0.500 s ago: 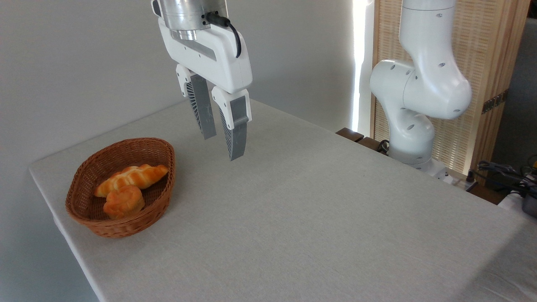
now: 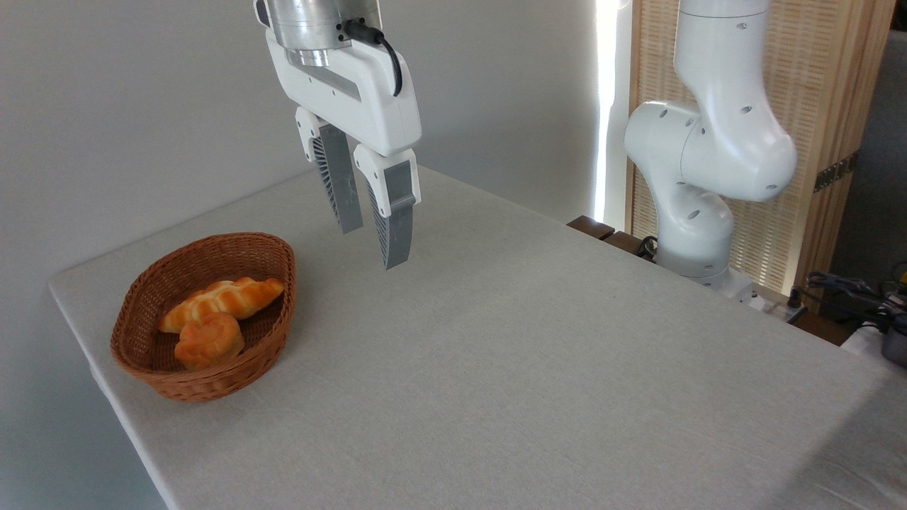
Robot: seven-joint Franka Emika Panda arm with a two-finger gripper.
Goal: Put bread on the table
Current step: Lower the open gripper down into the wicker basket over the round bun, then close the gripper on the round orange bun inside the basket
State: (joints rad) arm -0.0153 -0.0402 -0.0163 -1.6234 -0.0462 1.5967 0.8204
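In the wicker basket [image 2: 205, 322] near the table's [image 2: 538, 368] left back corner, against the long braided loaf [image 2: 223, 301], the bread [image 2: 210, 341], not yet lifted out; farther back, high above the cloth, the gripper [image 2: 370, 230], parted and empty.

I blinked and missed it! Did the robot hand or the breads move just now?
Only the gripper moved: it shifted slightly left, toward the basket, with jaws open and empty. Nothing was grabbed. The bread and the long loaf stayed in the basket on the table.
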